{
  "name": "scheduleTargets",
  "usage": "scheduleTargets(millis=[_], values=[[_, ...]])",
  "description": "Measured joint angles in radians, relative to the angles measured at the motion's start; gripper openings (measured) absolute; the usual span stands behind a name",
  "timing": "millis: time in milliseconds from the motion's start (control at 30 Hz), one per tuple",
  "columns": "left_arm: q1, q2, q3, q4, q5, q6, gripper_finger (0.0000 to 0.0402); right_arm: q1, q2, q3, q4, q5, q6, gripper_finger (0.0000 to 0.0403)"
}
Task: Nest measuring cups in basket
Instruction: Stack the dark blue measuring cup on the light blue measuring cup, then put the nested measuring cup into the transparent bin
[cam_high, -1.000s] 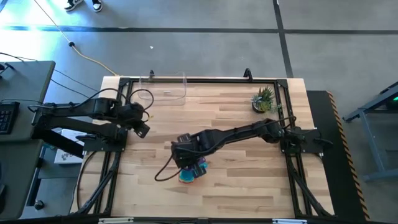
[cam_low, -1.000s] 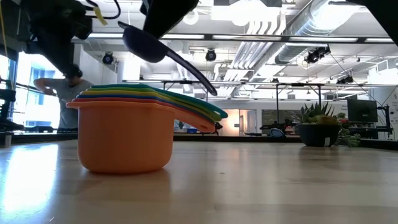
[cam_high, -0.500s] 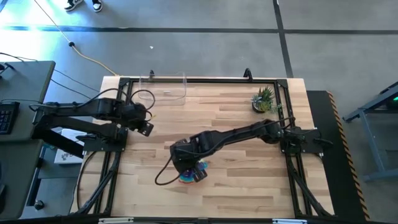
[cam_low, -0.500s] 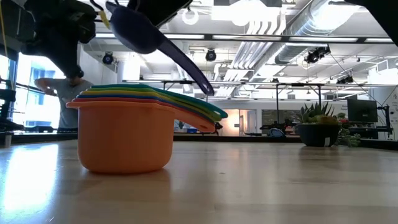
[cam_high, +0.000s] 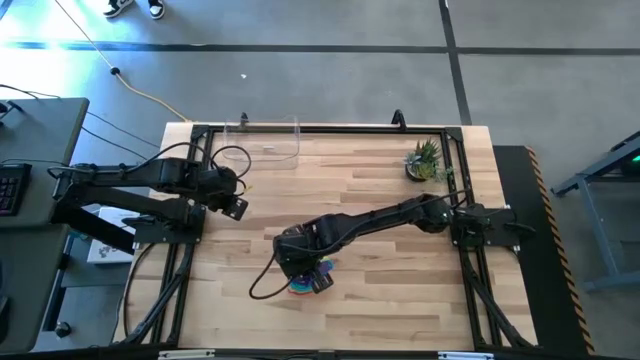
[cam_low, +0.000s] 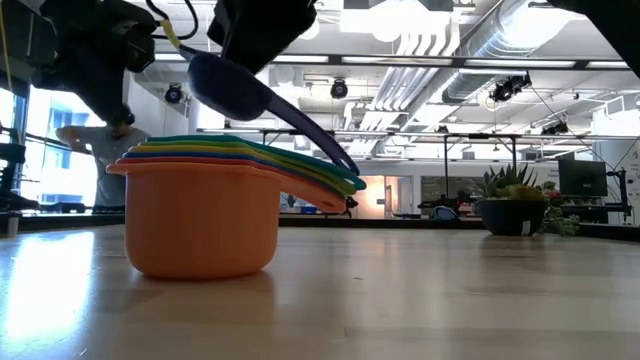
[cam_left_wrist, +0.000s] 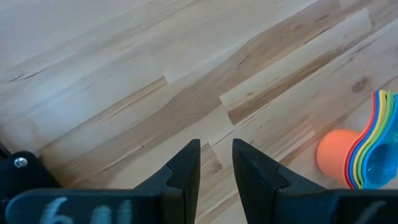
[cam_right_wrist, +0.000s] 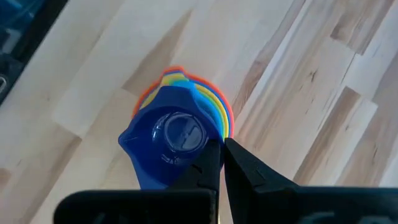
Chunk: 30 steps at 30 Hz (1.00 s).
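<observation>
My right gripper (cam_right_wrist: 222, 163), low centre of the high view, is clamped on the rim of the dark blue cup (cam_right_wrist: 168, 140), held just above the nested stack (cam_low: 200, 210), with orange outermost. The stack sits on the table (cam_high: 380, 210); the basket (cam_high: 268, 140) at upper left holds nothing, so it still needs moving. Since half a second ago the blue cup has dropped closer to the stack; my left gripper (cam_left_wrist: 216, 168) waits, slightly apart.

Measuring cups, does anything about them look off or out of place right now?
Yes. The measuring cups are stacked on the bare table, while the basket sits apart at the far edge. The right gripper holds the blue cup tilted above the stack.
</observation>
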Motion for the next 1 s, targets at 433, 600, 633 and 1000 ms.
scheduleTargets(millis=[433,600,633,1000], values=[[0.0,0.0,0.0,-0.001,0.0,0.0,0.0085,0.001,0.007,0.0,0.0,0.023,0.0,0.0],[0.0,0.0,0.0,-0.002,0.0,0.0,0.0085,0.001,0.007,0.0,0.003,0.023,-0.006,0.0],[0.0,0.0,0.0,-0.002,0.0,0.0,0.0085,0.001,0.007,0.0,0.003,0.023,-0.006,0.0001],[0.0,0.0,0.0,-0.002,0.0,0.0,0.0085,0.001,0.007,0.0,0.008,0.039,-0.006,0.0049]])
